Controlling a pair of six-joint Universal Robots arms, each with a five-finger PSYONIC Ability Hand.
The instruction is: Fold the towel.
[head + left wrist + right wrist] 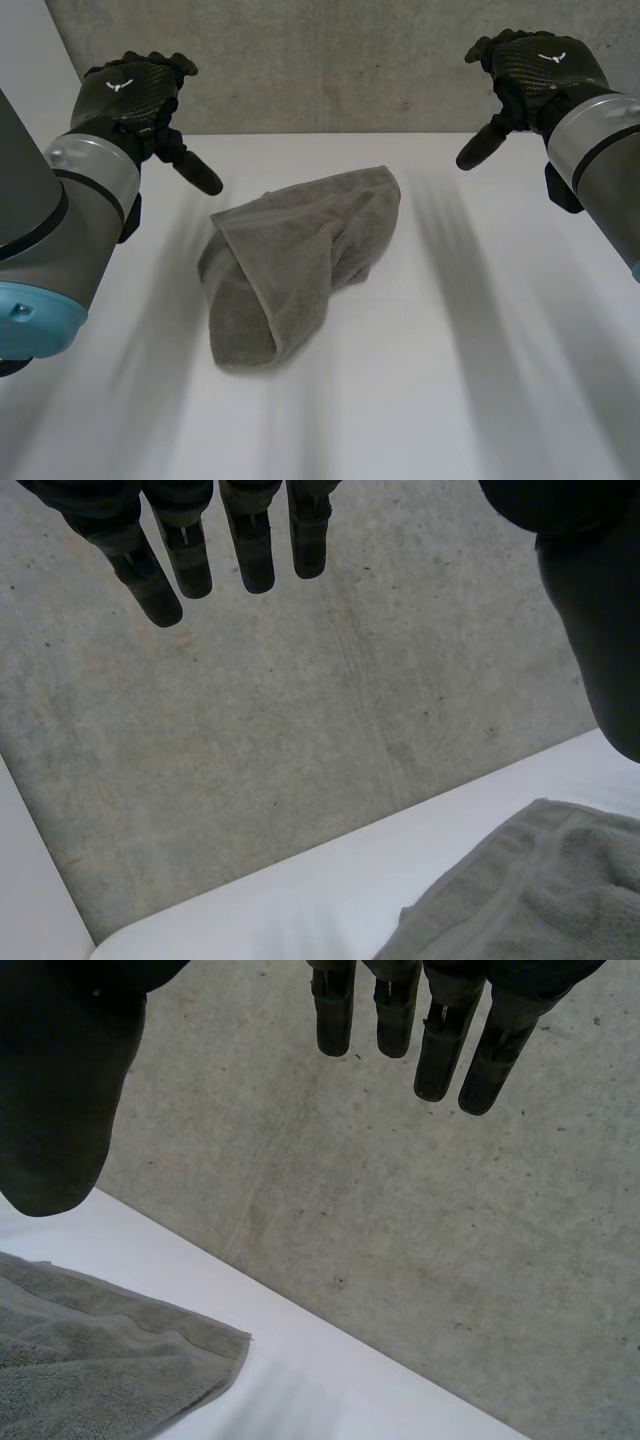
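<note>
The lower layers of the towel (pixel 300 255) are concealed by its own bunched folds, and it is cut off at a hemmed edge in both wrist views. It lies mid-table (pixel 480 330), with its long axis run diagonally from near-left to far-right. Grey looped terry is seen. The left hand (pixel 135 95) and right hand (pixel 535 70) are held above and apart from it, fingers straight, nothing grasped.

you saw a grey towel (pixel 300 255) lying crumpled mid-table (pixel 480 380), with the left hand (pixel 135 95) and right hand (pixel 535 70) raised apart, fingers relaxed, holding nothing.
</note>
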